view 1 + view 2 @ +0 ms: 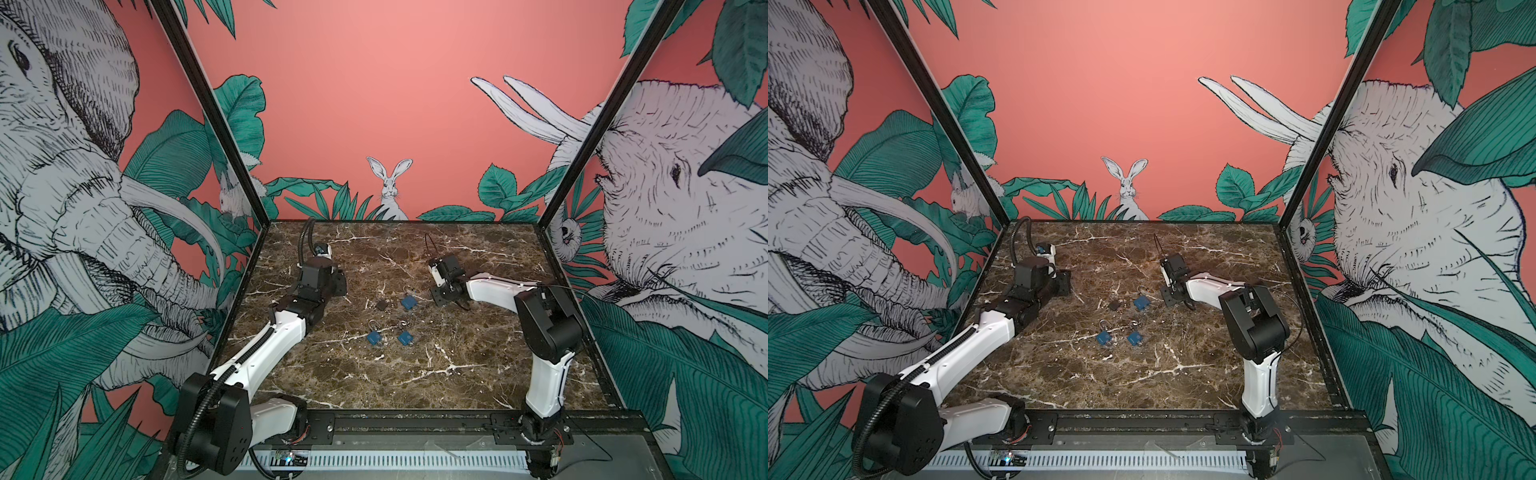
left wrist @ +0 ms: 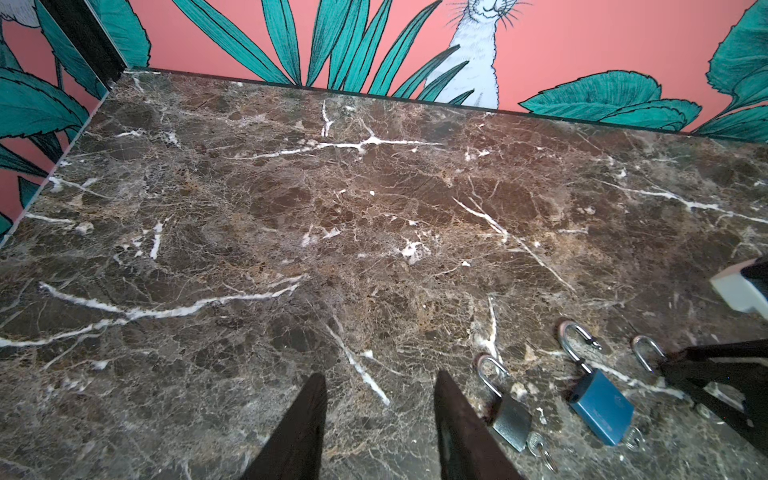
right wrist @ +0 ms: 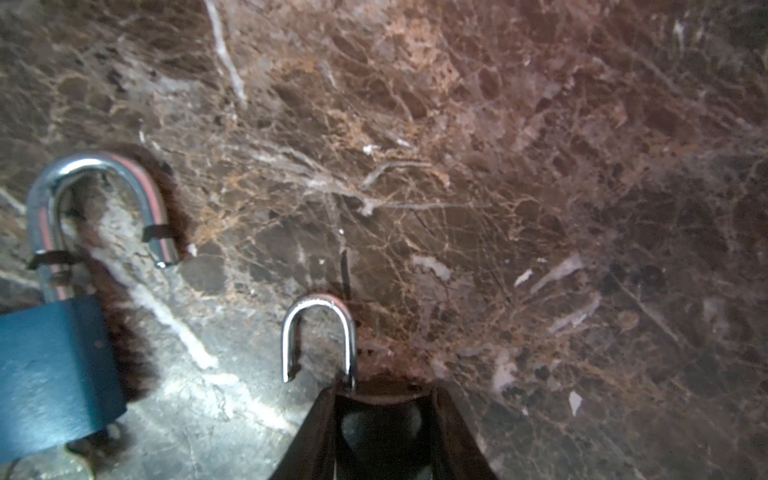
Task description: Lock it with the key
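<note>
Several small padlocks lie on the brown marble table (image 1: 415, 374). My right gripper (image 3: 382, 395) is low on the table, shut on the dark body of one padlock, whose open silver shackle (image 3: 319, 299) sticks out past the fingertips. Beside it lies a blue padlock (image 3: 54, 365) with an open shackle. In both top views the right gripper (image 1: 436, 298) (image 1: 1168, 297) is just right of that blue padlock (image 1: 408, 302). My left gripper (image 2: 380, 374) stands open over bare marble, with a grey padlock (image 2: 511, 419) and its key (image 2: 538, 444) just beside one finger.
Two more blue padlocks (image 1: 375, 337) (image 1: 405, 338) lie nearer the front, and a dark one (image 1: 381, 306) sits left of the far blue one. Patterned walls close the back and both sides. The left gripper (image 1: 338, 282) hovers left of the group.
</note>
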`<state>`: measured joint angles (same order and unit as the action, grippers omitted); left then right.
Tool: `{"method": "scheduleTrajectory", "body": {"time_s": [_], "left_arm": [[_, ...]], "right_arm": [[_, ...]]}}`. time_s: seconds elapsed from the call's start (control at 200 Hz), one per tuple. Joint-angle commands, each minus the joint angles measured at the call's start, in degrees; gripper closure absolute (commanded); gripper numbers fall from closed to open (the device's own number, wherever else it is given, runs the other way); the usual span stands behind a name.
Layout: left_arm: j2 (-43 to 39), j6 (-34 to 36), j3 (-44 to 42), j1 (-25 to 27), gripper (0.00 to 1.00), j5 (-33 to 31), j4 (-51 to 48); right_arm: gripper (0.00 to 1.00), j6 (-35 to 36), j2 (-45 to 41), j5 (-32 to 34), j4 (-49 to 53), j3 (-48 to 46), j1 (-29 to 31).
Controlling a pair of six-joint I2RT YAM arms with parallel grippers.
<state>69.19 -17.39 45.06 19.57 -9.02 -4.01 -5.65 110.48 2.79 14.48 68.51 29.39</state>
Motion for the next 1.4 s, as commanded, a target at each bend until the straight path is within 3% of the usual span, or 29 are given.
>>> {"method": "scheduleTrajectory", "body": {"time_s": [0.0, 0.165, 0.535, 0.74, 1.39], "left_arm": [[-1.1, 0.1, 0.4, 0.3, 0.56, 1.2, -1.0], [1.3, -0.2, 2.7, 0.8, 0.64, 7.6, -2.2], [8.6, -0.4, 6.2, 8.4, 0.65, 10.9, 0.8], [14.2, -1.6, 8.4, 11.2, 0.65, 15.7, 4.3], [27.3, -10.3, 14.3, 13.1, 0.66, 35.0, 16.0]], "right_arm": [[0.72, -0.3, -0.1, -0.3, 2.5, -1.2, 0.4], [0.76, 0.0, -2.6, -0.7, 2.3, -1.3, 0.5], [0.78, 0.5, -10.3, -4.8, 3.9, -1.9, 0.5], [0.78, 0.3, -13.3, -5.7, 5.4, -2.3, 0.8], [0.78, -1.6, -22.2, -7.5, 7.5, -4.2, 2.9]]}}
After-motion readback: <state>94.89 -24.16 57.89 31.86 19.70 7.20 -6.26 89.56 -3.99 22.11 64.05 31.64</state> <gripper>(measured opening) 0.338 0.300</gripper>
